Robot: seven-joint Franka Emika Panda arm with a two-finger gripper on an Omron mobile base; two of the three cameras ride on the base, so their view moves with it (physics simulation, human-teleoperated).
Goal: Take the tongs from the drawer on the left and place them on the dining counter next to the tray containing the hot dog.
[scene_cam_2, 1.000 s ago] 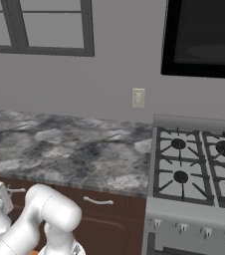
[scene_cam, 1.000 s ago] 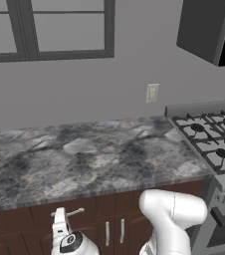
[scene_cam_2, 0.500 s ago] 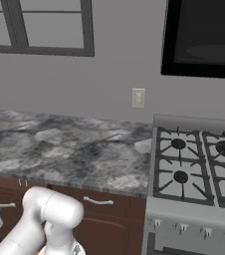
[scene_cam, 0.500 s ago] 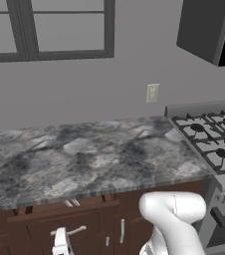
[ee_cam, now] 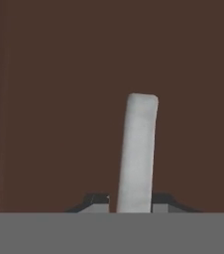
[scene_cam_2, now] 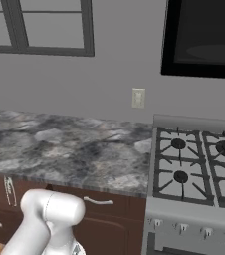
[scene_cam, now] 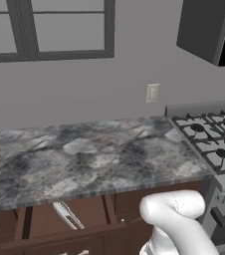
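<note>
I had the gripper (ee_cam: 129, 201) clenched on the drawer (scene_cam: 74, 221) handle (ee_cam: 138, 154) (pale bar against dark wood).

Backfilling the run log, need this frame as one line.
drawer: open | tongs: lying inside drawer, not held | gripper: tips flank pale bar, likely drawer handle; grip unclear

In the hand view, a pale grey bar (ee_cam: 137, 154) was cut off below, its identity unclear. In the left base view, the tongs (scene_cam: 67, 215) lay partly hidden under the marbled counter (scene_cam: 84, 159) edge. The stove (scene_cam_2: 199, 169) was cropped at right.
</note>
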